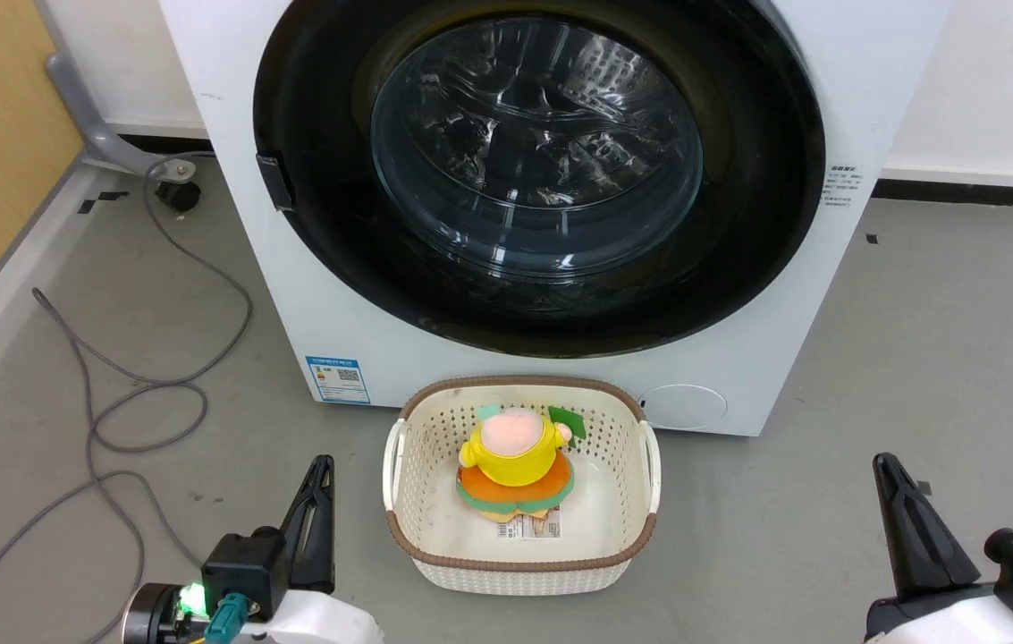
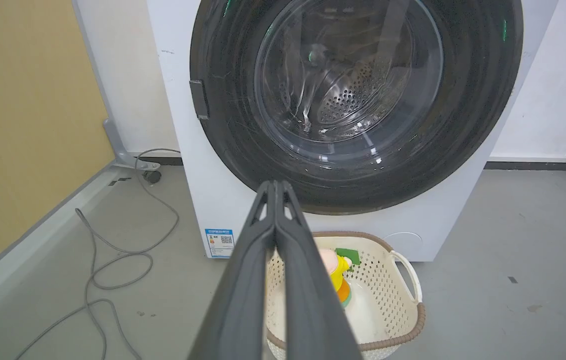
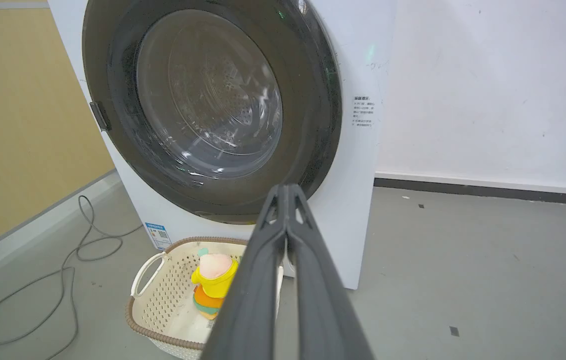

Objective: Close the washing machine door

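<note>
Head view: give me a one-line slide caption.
White washing machine, door shut, a basket with a plush toy before it, left gripper and right gripper closed below.

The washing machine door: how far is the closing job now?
Done, it seems: the washing machine door sits flush against the washing machine front, no gap visible. In hand: nothing; the left pincer and right pincer are shut, low, away from it. Left: nothing apparent.
</note>
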Robot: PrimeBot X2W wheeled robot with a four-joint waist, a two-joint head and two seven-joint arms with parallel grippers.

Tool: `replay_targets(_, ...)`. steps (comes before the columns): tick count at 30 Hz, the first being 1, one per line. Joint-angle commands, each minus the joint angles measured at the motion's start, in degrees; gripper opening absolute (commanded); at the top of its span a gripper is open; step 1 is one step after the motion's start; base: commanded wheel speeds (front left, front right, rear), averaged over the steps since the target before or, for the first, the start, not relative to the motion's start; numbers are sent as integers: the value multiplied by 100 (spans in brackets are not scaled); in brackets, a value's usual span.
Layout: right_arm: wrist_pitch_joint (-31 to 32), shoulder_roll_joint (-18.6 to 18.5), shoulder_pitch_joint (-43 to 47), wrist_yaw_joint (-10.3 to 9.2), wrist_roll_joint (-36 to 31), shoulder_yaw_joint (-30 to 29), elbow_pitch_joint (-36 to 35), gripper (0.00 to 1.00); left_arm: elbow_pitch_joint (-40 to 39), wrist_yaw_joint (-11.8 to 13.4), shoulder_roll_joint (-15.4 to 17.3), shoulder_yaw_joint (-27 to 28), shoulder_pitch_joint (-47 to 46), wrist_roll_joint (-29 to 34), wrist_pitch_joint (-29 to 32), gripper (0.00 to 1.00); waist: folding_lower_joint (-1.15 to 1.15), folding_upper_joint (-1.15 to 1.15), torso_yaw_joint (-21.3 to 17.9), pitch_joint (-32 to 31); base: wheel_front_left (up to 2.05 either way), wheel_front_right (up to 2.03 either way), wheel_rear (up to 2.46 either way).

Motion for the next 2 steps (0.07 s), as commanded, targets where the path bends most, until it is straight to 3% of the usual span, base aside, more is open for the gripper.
replay_targets(1,40,56,-113,-1,-57,-1,-10,0,-31,-42,-8,45,-33,58,39,0,0,0,-3,-1,0,0,0)
replay_targets(2,52,63,-117,-2,-71,-1,-10,0,-36,-46,-10,54,-34,64,51,0,0,0,-4,-2,0,0,0)
